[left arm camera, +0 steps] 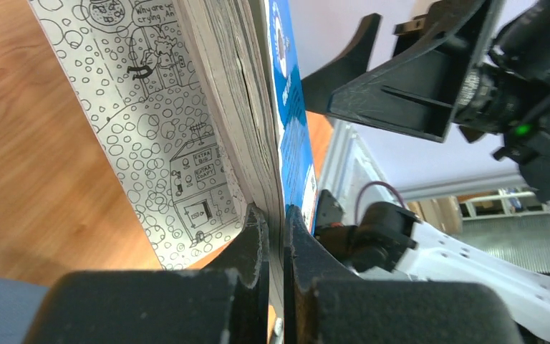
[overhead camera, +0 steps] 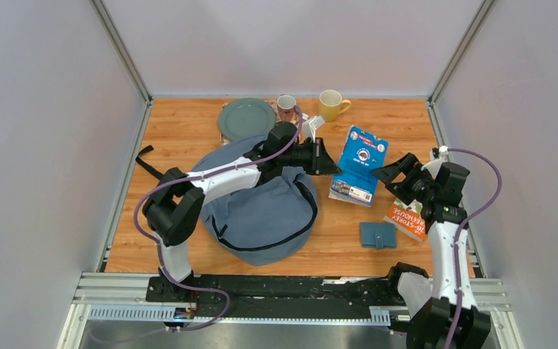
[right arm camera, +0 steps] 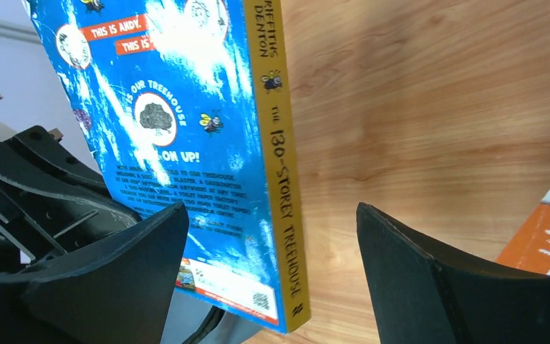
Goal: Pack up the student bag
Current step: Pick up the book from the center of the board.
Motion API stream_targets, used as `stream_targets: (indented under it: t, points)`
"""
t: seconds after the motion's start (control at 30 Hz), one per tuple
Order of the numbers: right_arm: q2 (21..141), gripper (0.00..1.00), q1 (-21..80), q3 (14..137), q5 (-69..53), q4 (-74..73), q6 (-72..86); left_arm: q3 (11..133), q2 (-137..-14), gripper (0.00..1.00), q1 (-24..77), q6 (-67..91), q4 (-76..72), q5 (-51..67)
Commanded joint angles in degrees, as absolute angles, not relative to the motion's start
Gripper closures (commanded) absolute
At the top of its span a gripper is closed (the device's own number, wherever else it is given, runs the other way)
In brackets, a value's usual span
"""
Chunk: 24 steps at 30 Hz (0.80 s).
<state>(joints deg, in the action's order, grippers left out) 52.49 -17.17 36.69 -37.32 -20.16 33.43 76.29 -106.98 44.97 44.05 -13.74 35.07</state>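
Observation:
The student bag (overhead camera: 261, 211), grey-blue with a black zipper, lies at the table's centre-left. My left arm reaches across it. The left gripper (overhead camera: 330, 163) is shut on the edge of a blue paperback book (overhead camera: 361, 163) and holds it tilted off the table beside the bag's right side. In the left wrist view the gripper (left arm camera: 276, 215) pinches the book's (left arm camera: 258, 107) cover and pages. My right gripper (overhead camera: 394, 174) stands open just right of the book. In the right wrist view the book's yellow spine (right arm camera: 283, 179) sits between the gripper's spread fingers (right arm camera: 150, 244), touching neither.
An orange and green book (overhead camera: 405, 218) lies under the right arm, with a teal wallet (overhead camera: 378, 234) next to it. At the back stand a grey-green plate (overhead camera: 247, 118), a pink mug (overhead camera: 286, 107) and a yellow mug (overhead camera: 330, 104). Walls close three sides.

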Motion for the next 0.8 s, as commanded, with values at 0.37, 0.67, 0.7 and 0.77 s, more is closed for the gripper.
stream_targets:
  t: [0.37, 0.67, 0.7, 0.77]
  points:
    - [32.26, 0.12, -17.14, 32.34, -59.13, -15.56, 45.68, 59.42, -86.93, 1.0, 45.0, 59.06, -47.8, 46.14]
    - [31.55, 0.26, -16.0, 32.25, -65.3, -7.03, 52.82, 55.37, -84.99, 1.0, 45.97, 61.26, -51.68, 46.14]
    - [31.64, 0.25, -15.21, 32.34, -65.22, -7.03, 53.0, 55.37, -85.08, 1.0, 46.14, 61.26, -51.68, 46.06]
    - [31.9, 0.25, -13.98, 32.69, -64.52, -6.68, 53.35, 55.28, -85.17, 1.0, 46.58, 61.26, -51.77, 45.7]
